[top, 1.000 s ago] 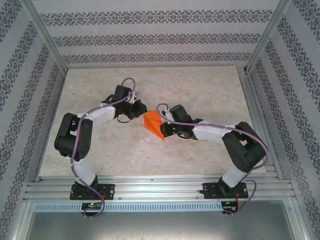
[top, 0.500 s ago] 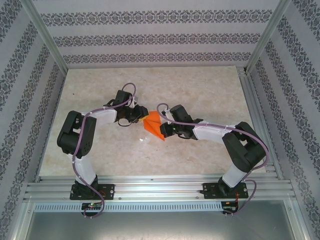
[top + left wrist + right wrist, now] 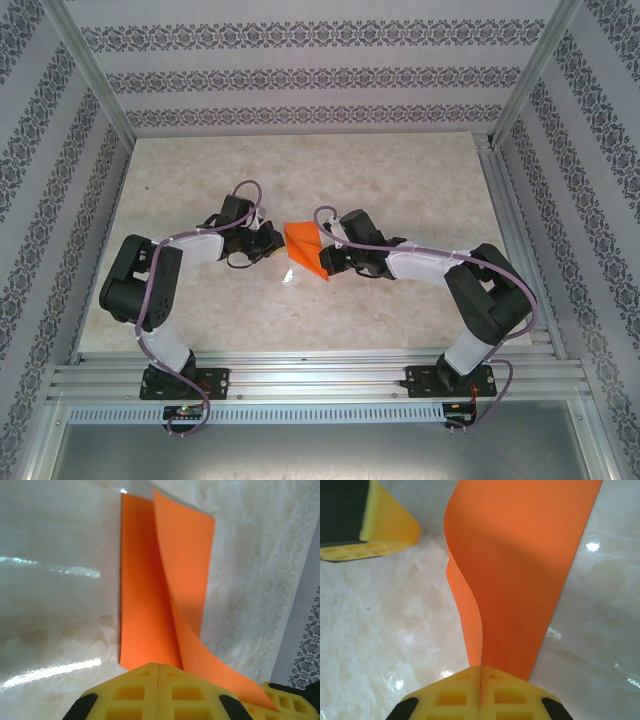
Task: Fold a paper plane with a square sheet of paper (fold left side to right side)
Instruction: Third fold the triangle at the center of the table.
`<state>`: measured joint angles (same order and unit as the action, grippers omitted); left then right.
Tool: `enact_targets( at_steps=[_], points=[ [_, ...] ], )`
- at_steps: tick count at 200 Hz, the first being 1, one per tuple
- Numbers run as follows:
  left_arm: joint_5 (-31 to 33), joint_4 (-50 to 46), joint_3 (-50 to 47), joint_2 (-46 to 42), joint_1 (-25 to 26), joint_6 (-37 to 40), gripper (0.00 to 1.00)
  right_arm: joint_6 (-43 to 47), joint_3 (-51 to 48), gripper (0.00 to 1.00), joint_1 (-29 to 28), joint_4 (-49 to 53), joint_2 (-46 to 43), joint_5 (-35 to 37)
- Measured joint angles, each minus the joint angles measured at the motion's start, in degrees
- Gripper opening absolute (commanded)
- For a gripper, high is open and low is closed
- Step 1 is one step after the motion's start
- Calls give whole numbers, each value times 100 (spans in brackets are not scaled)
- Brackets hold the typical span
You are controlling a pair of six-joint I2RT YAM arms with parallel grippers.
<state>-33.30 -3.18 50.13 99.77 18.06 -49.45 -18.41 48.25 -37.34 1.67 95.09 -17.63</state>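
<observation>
Lab robot cell: alu frame (image 3: pixel 88 72), patterned wall panels (image 3: pixel 300 80), marble-look tabletop (image 3: pixel 400 180), left arm (image 3: pixel 150 290) + right arm (image 3: pixel 480 300) bolted to rail (image 3: pixel 320 378).

Top view: bright, even light, with only soft shadows under the arms (image 3: pixel 420 265). One small glint shows on the table (image 3: pixel 286 278) near centre, and the walls splay outward toward the edges. Left wrist: white glare streaks on the table at 9 and 8 o'clock, the paper (image 3: pixel 145 605) has its raised flap shading the layer beneath, and the left fingers (image 3: pixel 150 692) look soft at 6. Right wrist: a shade band crosses the paper toward 12, with glints at 3 and 7.
</observation>
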Motion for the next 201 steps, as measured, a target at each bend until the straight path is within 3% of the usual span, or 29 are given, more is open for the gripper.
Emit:
enact_targets(
  at_steps=[47,135,201],
  points=[
    [-138,538,85,660,114,-254,0,-13,0,0,0,0,0,-50],
    [-142,804,203,940,166,-339,0,-11,17,0,-2,13,2,-118],
    [-26,732,407,1051,308,-155,0,79,557,0,15,201,372,-339]
  ],
)
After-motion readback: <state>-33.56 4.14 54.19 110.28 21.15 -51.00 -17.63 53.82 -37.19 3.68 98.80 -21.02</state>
